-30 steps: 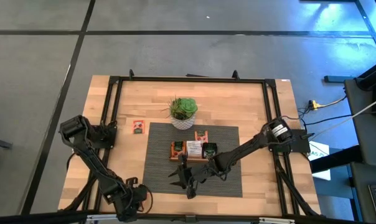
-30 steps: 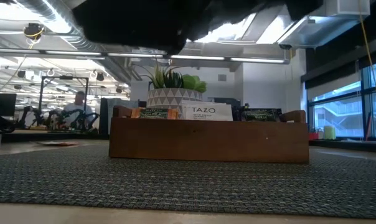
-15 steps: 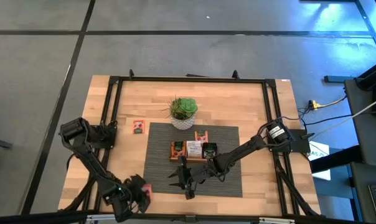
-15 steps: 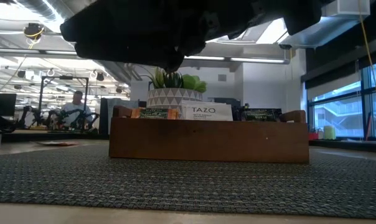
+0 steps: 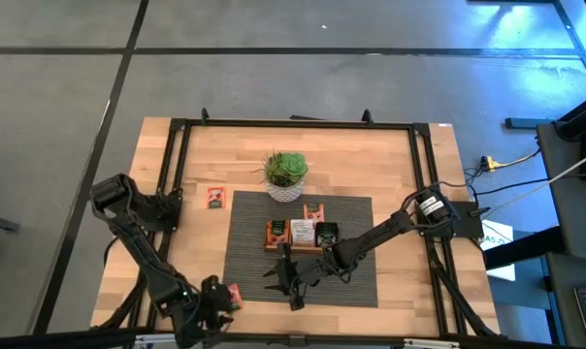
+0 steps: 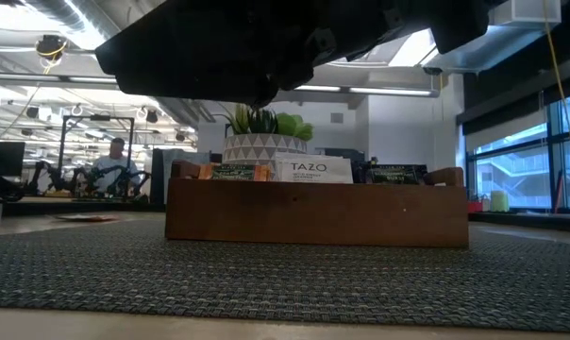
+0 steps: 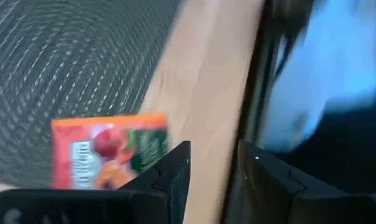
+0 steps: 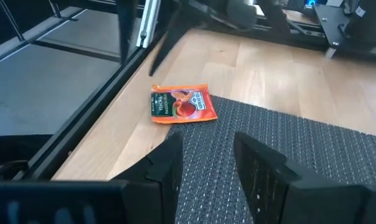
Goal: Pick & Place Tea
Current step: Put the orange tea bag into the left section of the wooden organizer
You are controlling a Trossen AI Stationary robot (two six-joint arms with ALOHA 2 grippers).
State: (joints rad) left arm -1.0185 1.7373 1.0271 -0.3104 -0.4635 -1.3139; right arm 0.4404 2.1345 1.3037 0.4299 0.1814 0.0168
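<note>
Three loose tea sachets lie on the table in the high view: one sachet on the bare wood (image 5: 215,198) to the left of the mat (image 5: 249,247), one sachet on the mat (image 5: 314,209) between the plant pot (image 5: 286,176) and the wooden tray (image 5: 301,244), and one orange-red sachet (image 5: 233,294) at the near left corner of the mat. One tray has three compartments, and I see orange packets (image 5: 276,233) in the left one, white packets (image 5: 302,231) in the middle one and dark packets (image 5: 326,233) in the right one; how many are in each I cannot count. Two arms are at work. The left gripper (image 5: 211,305) is low, just beside the orange-red sachet, and the right gripper (image 5: 288,276) is over the near part of the mat. Only the left wrist view shows that the left gripper (image 7: 213,163) has its fingers apart with nothing between them, the sachet lying flat beside one finger, half on the mat and half on the wood. The right wrist view shows the right gripper (image 8: 206,146) also spread and empty, with the same sachet farther off. The low view alone shows the tray's front wall, the word TAZO on a white packet, and one person (image 6: 110,161) far behind in the room.
</note>
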